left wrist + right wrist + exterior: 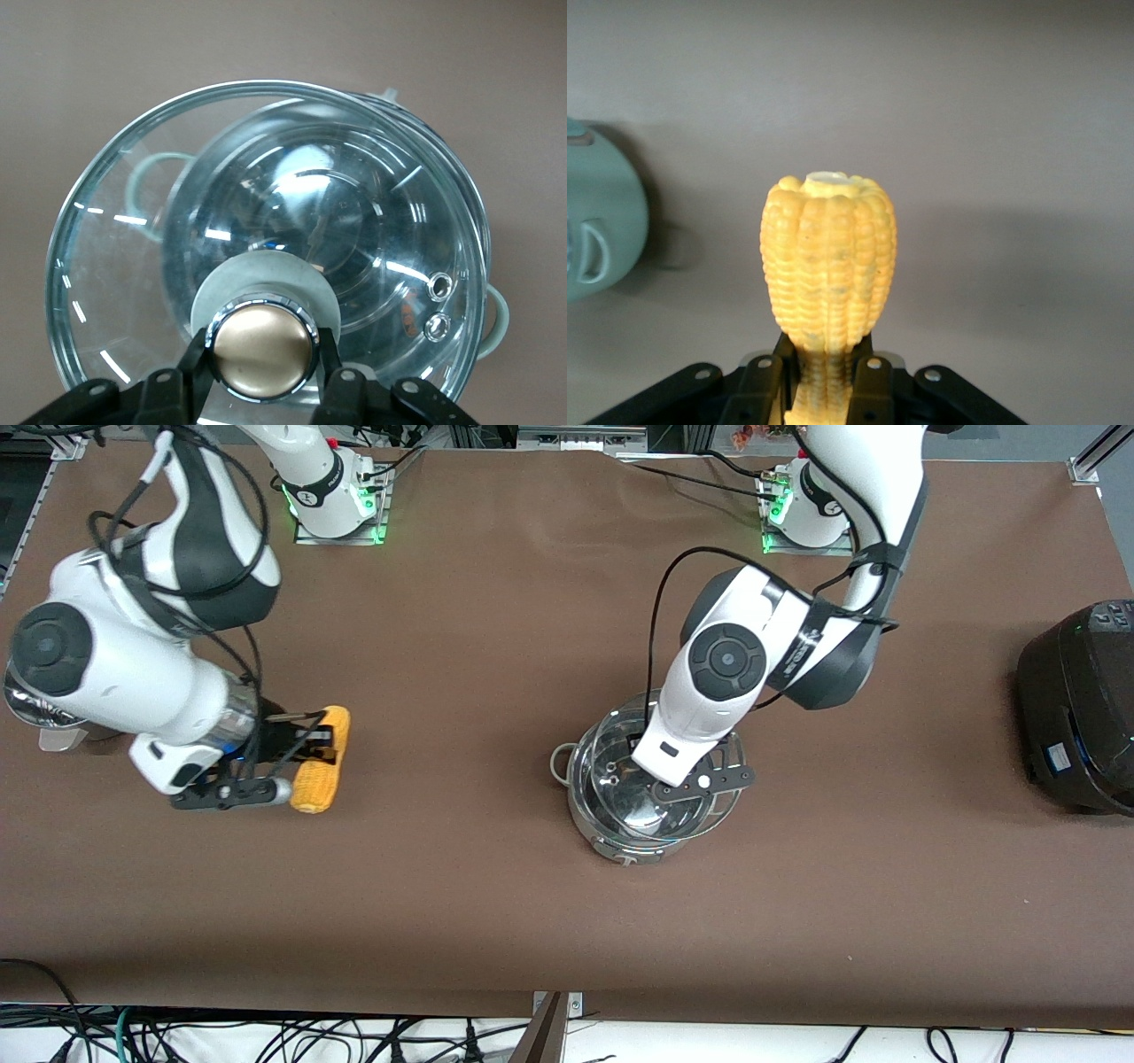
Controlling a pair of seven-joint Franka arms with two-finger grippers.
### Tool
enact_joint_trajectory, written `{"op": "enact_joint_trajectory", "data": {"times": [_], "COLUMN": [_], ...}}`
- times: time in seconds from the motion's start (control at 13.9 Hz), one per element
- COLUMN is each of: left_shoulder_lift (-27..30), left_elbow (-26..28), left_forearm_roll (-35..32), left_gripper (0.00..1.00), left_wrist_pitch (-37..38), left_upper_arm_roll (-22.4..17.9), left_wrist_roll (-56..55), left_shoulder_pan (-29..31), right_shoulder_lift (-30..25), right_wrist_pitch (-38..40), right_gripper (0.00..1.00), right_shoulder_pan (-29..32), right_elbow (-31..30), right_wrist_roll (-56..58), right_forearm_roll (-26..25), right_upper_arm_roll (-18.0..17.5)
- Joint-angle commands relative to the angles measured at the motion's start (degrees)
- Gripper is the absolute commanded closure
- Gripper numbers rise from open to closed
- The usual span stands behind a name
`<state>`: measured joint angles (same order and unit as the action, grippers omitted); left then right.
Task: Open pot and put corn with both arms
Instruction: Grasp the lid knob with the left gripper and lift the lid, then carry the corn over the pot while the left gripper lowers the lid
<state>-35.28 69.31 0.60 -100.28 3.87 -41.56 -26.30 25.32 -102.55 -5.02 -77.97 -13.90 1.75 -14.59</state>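
The steel pot (620, 843) stands mid-table, toward the left arm's end. My left gripper (663, 772) is shut on the gold knob (262, 347) of the glass lid (623, 731) and holds the lid tilted and shifted off the pot's rim. Through the lid (111, 266) the pot (354, 221) shows underneath, its inside bare. My right gripper (306, 757) is shut on the yellow corn (321, 760) near the right arm's end of the table. In the right wrist view the fingers (864, 381) clamp the cob's lower end and the corn (829, 257) sticks out ahead of them.
A large black rice cooker (1076, 708) stands at the left arm's end of the table. A shiny steel vessel (40, 722) sits partly hidden under the right arm. A steel vessel with a loop handle (594, 239) shows at the right wrist view's edge.
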Motion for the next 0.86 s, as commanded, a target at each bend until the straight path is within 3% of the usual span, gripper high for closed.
{"op": "enact_joint_trajectory", "data": {"times": [0.0,0.14,0.43,0.65,0.79], "left_shoulder_lift": [2.66,2.67,3.28,7.05,11.52], "left_elbow": [-1.28,-0.67,1.17,8.36,17.21], "left_forearm_roll": [-0.69,-0.60,-1.30,-1.39,-1.39], "left_gripper": [1.00,1.00,1.00,1.00,1.00], "left_wrist_pitch": [2.54,2.81,7.28,5.90,0.03], "left_upper_arm_roll": [0.17,0.35,0.17,0.17,0.17], "left_wrist_roll": [7.60,15.51,30.02,35.49,39.00], "left_shoulder_pan": [3.86,8.52,15.12,19.87,21.98], "right_shoulder_lift": [2.53,4.55,11.04,16.84,19.75], "right_wrist_pitch": [0.77,0.86,0.68,-2.11,-5.63], "right_gripper": [1.00,1.00,1.00,1.00,1.00], "right_shoulder_pan": [-4.37,-8.67,-16.33,-21.85,-27.12], "right_elbow": [3.87,6.94,16.51,22.23,24.26], "right_wrist_roll": [-1.92,-3.66,-12.89,-20.42,-24.84], "right_forearm_roll": [-2.70,-5.69,-6.14,-7.20,-7.20], "right_upper_arm_roll": [-0.08,0.00,0.62,1.67,5.43]}}
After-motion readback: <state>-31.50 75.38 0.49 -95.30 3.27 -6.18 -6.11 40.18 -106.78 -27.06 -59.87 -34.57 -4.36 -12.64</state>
